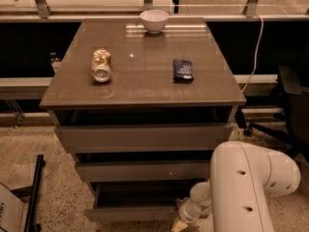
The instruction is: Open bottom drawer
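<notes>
Where bottom drawer [129, 213] ajar, end effector [180, 224].

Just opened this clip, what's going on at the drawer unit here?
A white robot arm reaches in low from the right, with its tool at the right end of the bottom drawer front. That drawer stands partly pulled out, its dark inside showing from above. On the cabinet top lie a can on its side and a dark packet, with a white bowl near the back edge. Nothing touches them.

White rounded arm [251, 187] w/ small dark holes, segmented wrist; tan-tipped end effector [179, 224] at bottom edge.
</notes>
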`<state>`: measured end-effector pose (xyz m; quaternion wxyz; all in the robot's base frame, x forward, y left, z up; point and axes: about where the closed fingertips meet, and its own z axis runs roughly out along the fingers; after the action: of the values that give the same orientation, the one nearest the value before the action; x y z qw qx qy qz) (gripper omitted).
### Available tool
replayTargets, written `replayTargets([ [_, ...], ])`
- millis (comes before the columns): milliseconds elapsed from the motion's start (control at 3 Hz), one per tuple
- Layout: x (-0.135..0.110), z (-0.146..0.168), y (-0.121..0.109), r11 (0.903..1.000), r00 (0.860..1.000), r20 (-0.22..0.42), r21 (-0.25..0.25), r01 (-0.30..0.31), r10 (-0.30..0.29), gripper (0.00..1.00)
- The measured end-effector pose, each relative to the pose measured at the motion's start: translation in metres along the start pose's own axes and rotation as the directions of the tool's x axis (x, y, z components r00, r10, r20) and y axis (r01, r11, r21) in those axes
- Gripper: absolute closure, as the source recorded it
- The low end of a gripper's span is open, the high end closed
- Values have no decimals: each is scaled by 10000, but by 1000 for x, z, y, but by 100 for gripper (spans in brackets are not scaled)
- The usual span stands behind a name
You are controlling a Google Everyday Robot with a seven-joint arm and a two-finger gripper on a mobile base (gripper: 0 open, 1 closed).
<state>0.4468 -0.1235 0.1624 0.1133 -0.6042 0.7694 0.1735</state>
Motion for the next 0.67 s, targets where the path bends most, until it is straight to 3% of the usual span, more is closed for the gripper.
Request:
replayTargets([
  [333, -2, -5, 1, 10000, 10000, 0, -1, 0, 0, 61],
  [667, 0, -4, 6, 10000, 10000, 55, -52, -42, 42, 51],
])
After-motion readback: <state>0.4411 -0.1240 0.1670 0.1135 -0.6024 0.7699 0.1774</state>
